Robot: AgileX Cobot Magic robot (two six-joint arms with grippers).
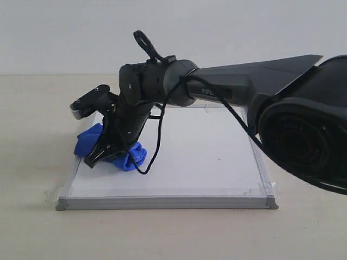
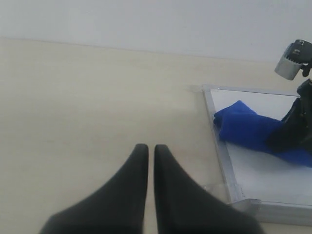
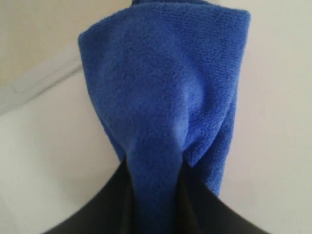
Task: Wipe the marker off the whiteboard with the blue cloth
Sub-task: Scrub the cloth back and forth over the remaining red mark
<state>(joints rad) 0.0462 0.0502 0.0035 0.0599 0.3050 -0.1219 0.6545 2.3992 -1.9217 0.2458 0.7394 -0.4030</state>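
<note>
Exterior view: right end effector (image 1: 99, 155) pinches blue cloth (image 1: 133, 156) on whiteboard (image 1: 209, 160), cable (image 1: 158, 142) dangling beside.

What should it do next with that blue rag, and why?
Probably drag the blue cloth sideways across the whiteboard: the right claw pinches it against the board near one edge. No red line shows on the bare surface, so any left likely hides beneath it.

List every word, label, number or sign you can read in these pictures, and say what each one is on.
Small pale lettering on the right arm, exterior view: too blurred to read.
Whiteboard: no writing or label visible in any view.
Blue cloth: no tag or print visible.
Nothing else in the three views carries legible text.
</note>
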